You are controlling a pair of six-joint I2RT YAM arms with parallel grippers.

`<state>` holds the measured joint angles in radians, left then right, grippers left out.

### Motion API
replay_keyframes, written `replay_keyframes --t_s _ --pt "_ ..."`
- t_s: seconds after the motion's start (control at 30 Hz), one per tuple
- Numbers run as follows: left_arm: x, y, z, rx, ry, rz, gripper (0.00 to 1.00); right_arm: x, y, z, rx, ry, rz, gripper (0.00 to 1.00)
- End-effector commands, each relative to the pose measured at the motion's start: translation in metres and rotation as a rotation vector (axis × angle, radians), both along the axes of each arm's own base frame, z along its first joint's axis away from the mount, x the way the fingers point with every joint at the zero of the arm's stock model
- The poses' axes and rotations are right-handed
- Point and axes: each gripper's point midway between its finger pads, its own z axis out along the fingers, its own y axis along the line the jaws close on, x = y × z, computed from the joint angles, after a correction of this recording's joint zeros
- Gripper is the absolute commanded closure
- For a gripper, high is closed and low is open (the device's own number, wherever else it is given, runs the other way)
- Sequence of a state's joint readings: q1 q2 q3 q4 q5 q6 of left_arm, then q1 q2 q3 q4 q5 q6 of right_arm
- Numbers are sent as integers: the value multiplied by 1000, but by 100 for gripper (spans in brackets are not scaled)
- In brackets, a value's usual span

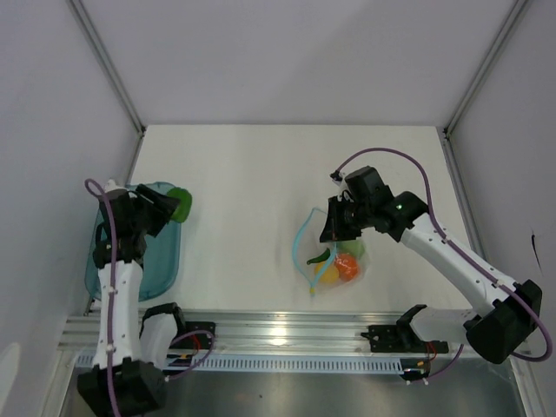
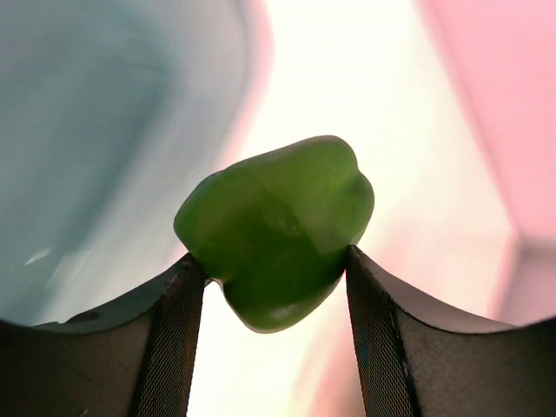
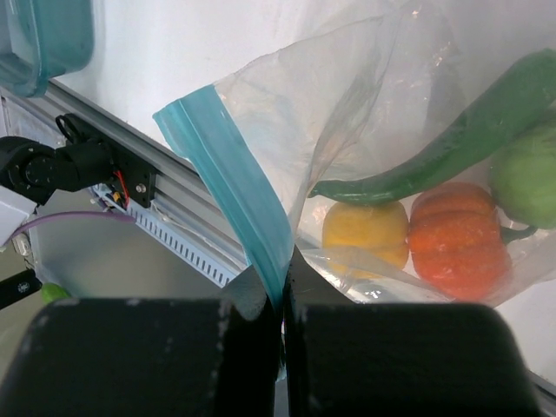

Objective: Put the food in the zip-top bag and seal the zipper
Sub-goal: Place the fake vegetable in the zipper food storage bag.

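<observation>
Zip-top bag [image 1: 314, 252], lying mid-counter [image 1: 261, 174] with four food pieces inside, has its zipper [image 3: 228, 178] pinched in the right gripper [image 3: 282, 291], apparently to keep the mouth open, while the left gripper [image 2: 276, 278], above the teal tray [image 1: 165, 265], clamps the remaining green fruit [image 2: 274, 226] for delivery.

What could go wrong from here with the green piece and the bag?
1. The left gripper pinches the rounded green piece with its fingertips only, most of it sticking out; it might slip on the way from the tray to the bag.
2. The right gripper holds the zipper at one spot, so the limp mouth may sag and the piece could miss.
</observation>
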<state>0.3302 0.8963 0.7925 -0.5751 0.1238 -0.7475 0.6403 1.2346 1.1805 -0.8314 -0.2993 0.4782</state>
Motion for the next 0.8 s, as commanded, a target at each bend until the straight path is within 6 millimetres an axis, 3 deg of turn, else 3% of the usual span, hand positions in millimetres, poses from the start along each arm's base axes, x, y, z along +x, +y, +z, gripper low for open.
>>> replay_keyframes --t_s 0.0,0.1,0.23,0.4,0.47,0.57,0.77 --pt "1 -85 54 -94 -270 -384 53 11 6 12 21 -40 -14 100" --pt "-19 -152 85 -139 -426 -668 54 14 3 14 15 -43 -26 100" --pt "-46 -205 103 -211 -516 -898 54 19 2 19 21 -48 -43 100" --pt "-84 -265 104 -283 -562 -1126 54 21 4 24 50 -39 -60 100" --pt "-88 -283 103 -300 -579 -1170 54 21 5 25 56 -36 -61 100" --pt "-111 -318 101 -327 -561 -1296 55 22 3 28 62 -38 -72 100" --pt "-116 -346 80 -337 -475 -1327 56 19 1 39 92 -41 -75 100"
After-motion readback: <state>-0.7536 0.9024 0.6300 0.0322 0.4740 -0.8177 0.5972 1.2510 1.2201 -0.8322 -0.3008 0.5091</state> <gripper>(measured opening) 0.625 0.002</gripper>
